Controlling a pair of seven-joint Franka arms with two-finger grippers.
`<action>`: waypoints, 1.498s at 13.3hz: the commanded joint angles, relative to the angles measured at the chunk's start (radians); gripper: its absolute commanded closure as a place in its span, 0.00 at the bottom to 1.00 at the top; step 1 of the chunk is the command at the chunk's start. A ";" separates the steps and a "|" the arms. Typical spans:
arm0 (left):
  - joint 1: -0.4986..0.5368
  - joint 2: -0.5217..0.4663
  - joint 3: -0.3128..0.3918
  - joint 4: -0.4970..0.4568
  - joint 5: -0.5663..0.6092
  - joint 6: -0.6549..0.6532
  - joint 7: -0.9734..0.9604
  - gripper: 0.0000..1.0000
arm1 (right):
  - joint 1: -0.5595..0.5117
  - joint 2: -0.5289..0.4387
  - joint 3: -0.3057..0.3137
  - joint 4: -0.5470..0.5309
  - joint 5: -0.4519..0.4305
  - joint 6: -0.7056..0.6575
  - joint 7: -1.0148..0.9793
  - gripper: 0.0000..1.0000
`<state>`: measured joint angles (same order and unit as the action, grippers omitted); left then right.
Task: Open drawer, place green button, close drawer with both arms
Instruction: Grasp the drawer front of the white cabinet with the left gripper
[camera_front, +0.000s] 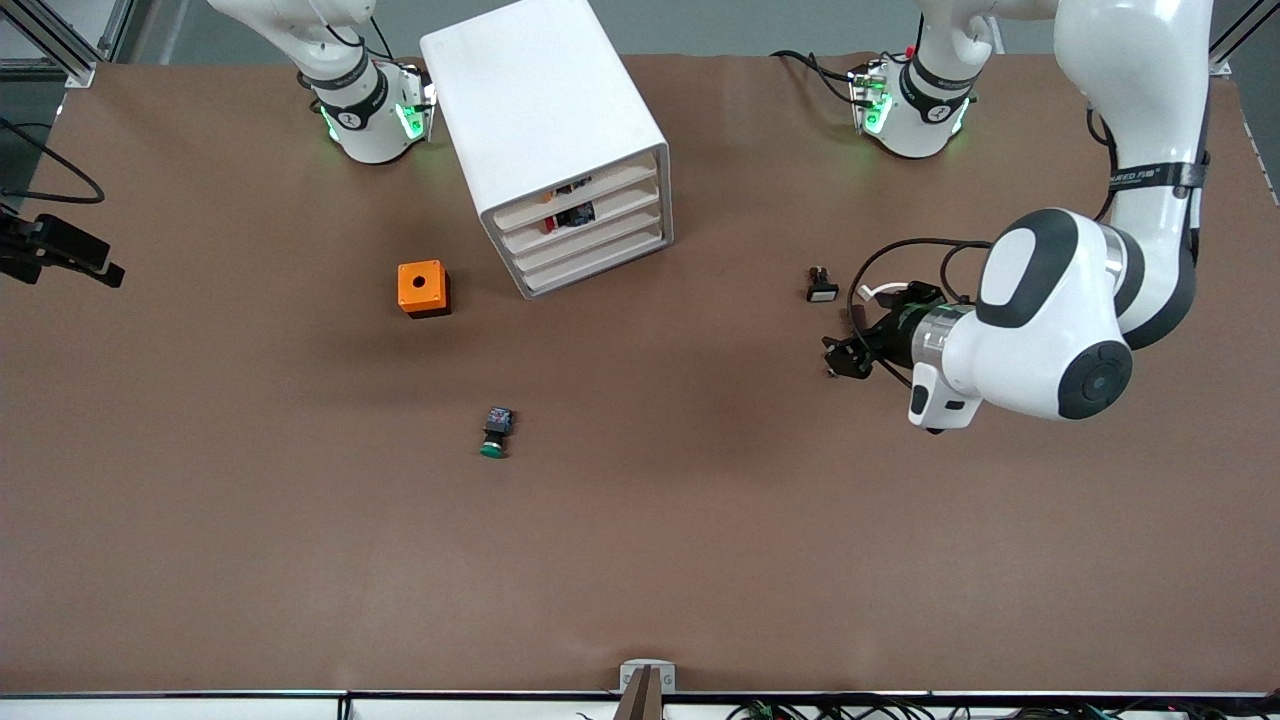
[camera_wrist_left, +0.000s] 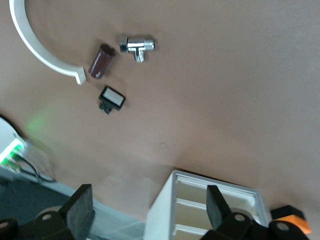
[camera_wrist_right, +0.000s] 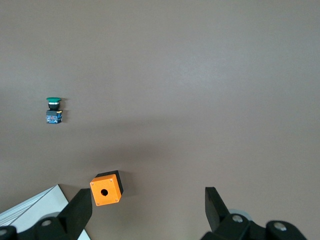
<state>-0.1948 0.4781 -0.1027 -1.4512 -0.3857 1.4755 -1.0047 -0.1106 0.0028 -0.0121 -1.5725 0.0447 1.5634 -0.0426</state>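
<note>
The green-capped button (camera_front: 495, 433) lies on its side mid-worktop (camera_front: 640, 560), nearest the camera. Farther: an orange cube (camera_front: 423, 288), then the white rounded cabinet (camera_front: 550, 140), its third drawer (camera_front: 590, 243) shut. Left claw (camera_wrist_left: 150, 210) and right claw (camera_wrist_right: 149, 210) gape wide, empty.

The button (camera_front: 495, 433) (round green cap, black blocky body) is lying on its side on the bare table, well apart from the left gripper (camera_front: 838, 357), which is being held spread above the table, and apart from the wide-spread right gripper (camera_wrist_right: 145, 207). The drawer (camera_front: 594, 239), third down, is sitting closed in the white cabinet (camera_front: 545, 120).
</note>
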 joint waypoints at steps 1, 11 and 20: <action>-0.066 0.054 0.003 0.034 -0.021 -0.014 -0.150 0.00 | -0.014 -0.018 0.009 -0.011 0.000 -0.002 0.015 0.00; -0.285 0.266 0.003 0.031 -0.318 0.057 -0.911 0.00 | -0.011 0.003 0.009 -0.006 0.003 -0.009 0.017 0.00; -0.357 0.410 0.003 0.032 -0.564 0.147 -1.204 0.09 | -0.001 0.020 0.012 -0.014 0.003 -0.009 0.088 0.00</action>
<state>-0.5423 0.8558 -0.1058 -1.4398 -0.9253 1.6207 -2.1554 -0.1107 0.0113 -0.0111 -1.5847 0.0447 1.5580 -0.0062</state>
